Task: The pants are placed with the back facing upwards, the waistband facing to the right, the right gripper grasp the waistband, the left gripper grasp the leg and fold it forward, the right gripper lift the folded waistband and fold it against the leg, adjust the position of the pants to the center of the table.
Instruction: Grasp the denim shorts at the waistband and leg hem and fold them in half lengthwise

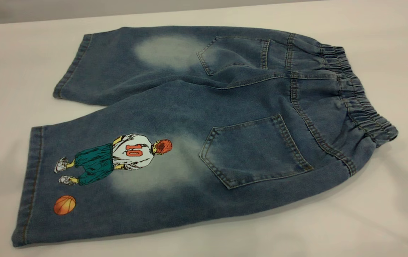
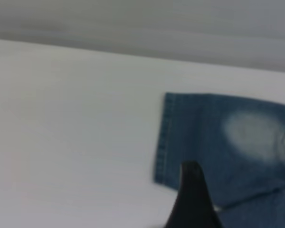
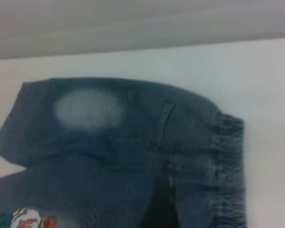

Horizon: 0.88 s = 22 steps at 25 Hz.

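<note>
Flat, blue faded pants (image 1: 204,117), back up

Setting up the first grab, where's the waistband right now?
In the exterior view the waistband is at the right end of the pants, flat on the table.

One legible marking found: the number "10" in orange-red digits on the white shirt of the printed player, on the leg (image 1: 118,171) of the pants (image 1: 204,117), toward the tabletop's (image 1: 386,221) near left corner. The wrist views show no readable text, label or brand.
</note>
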{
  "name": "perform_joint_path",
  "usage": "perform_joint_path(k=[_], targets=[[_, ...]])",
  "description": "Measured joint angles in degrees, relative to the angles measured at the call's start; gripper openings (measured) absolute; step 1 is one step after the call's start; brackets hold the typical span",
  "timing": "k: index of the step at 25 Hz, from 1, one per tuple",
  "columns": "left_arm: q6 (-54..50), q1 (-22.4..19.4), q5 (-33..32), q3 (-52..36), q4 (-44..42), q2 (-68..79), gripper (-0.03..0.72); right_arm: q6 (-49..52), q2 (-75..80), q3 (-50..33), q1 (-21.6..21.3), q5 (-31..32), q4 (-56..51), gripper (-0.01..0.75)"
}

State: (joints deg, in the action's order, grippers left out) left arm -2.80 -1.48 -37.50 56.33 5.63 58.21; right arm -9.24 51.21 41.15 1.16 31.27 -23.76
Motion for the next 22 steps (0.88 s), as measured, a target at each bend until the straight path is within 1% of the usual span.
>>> perform_joint_path(k=[5,10,14,18,20,22], targets=[[4.09,0.00,5.58,0.00,3.59,5.69,0.461,-6.30,7.27,0.00,0.00,-2.83,-7.04,0.587],[7.89,0.00,9.57,-0.05,6.88,11.52,0.461,-15.39,15.03,0.00,0.00,-3.08,-16.20,0.587],[11.53,0.00,13.03,-0.05,9.78,15.19,0.461,-24.67,21.64,0.00,0.00,-1.60,-25.66,0.587],[13.99,0.00,13.98,-0.05,11.10,17.08,0.461,-34.17,28.09,0.00,0.00,0.70,-35.71,0.587],[14.68,0.00,13.98,-0.05,11.16,17.14,0.461,-38.51,31.22,0.00,-0.84,2.69,-40.64,0.587],[14.72,0.00,13.98,-0.05,11.16,17.14,0.461,-42.07,33.78,0.00,-2.60,4.49,-44.56,0.587]])
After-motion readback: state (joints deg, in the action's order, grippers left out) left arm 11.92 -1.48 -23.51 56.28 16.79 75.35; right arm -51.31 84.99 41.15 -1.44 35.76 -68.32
